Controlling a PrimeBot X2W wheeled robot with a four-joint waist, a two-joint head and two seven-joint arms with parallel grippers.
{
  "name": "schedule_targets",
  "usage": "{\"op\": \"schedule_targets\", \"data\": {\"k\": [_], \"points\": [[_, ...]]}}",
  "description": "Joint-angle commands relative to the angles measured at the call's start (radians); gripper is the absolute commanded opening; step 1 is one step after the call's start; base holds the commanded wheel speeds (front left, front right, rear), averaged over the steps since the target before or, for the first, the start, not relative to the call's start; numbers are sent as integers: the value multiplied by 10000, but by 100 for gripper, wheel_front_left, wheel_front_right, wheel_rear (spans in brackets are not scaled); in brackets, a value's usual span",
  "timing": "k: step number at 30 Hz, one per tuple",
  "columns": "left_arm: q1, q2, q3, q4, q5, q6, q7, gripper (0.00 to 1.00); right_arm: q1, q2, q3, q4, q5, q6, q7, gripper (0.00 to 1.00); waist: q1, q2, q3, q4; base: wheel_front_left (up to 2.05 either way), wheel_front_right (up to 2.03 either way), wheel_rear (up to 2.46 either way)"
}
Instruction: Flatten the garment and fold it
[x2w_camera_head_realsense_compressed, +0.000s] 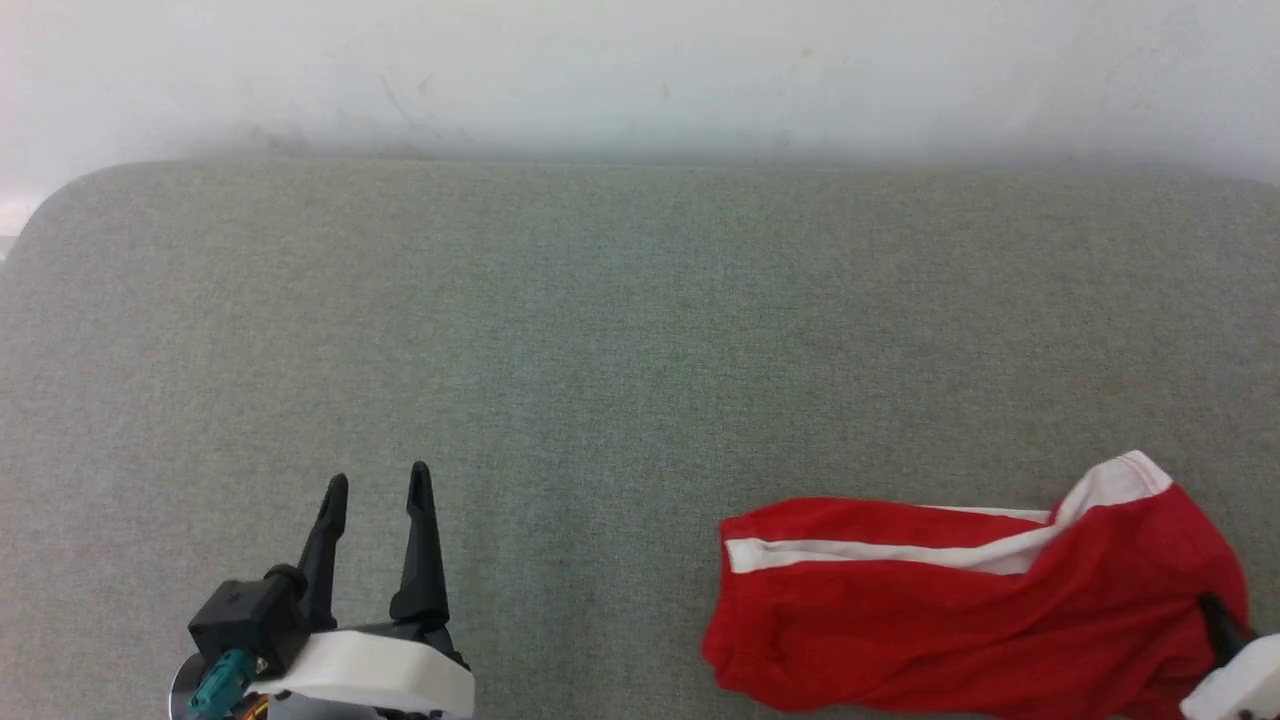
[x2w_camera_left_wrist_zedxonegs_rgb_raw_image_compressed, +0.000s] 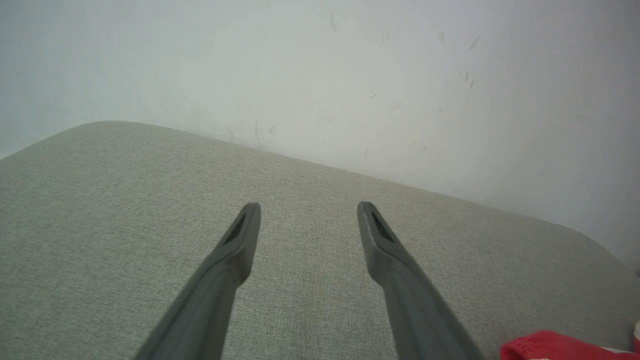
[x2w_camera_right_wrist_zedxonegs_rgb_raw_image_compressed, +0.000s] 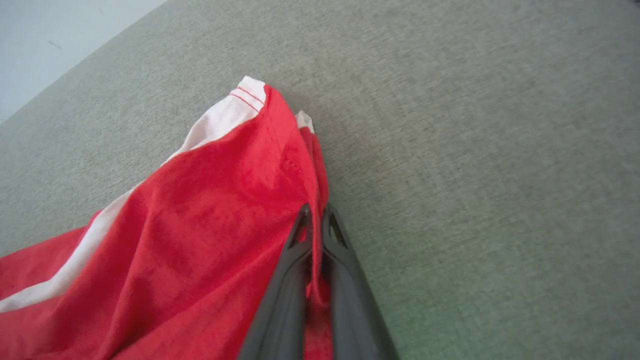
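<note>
1. Locate the red shorts (x2w_camera_head_realsense_compressed: 950, 630) at the near right of the grey cushion (x2w_camera_head_realsense_compressed: 600, 330), bunched and wrinkled, with a white stripe (x2w_camera_head_realsense_compressed: 870, 552) along the upper edge and a white-trimmed corner pointing toward the wall (x2w_camera_head_realsense_compressed: 640, 70).
2. Observe the right gripper (x2w_camera_right_wrist_zedxonegs_rgb_raw_image_compressed: 314, 212) at the right end of the shorts, low over the cushion, fingers pressed together on a red fold pinched between them.
3. Observe the left gripper (x2w_camera_head_realsense_compressed: 378, 482) at the lower left, well apart from the shorts, fingers spread wide, aimed toward the wall, holding nothing, above bare cushion.
</note>
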Motion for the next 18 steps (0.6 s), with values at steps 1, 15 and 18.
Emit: {"op": "schedule_targets", "data": {"k": [1, 15, 18], "points": [[126, -2, 0, 22, -13, -42, 1, 100, -185, -28, -219, -178, -150, -21, 69, 0, 0, 0, 22, -30, 0, 0, 0], [-126, -251, -33, 225, -132, -143, -57, 100, 584, -28, 2853, -2579, 787, -21, 920, 0, 0, 0, 201, -57, 0, 0, 0], [-163, -300, -6, 292, -155, -169, -79, 100, 857, -28, 3941, -3195, 971, -21, 1072, 0, 0, 0, 225, 52, 0, 0, 0]]}}
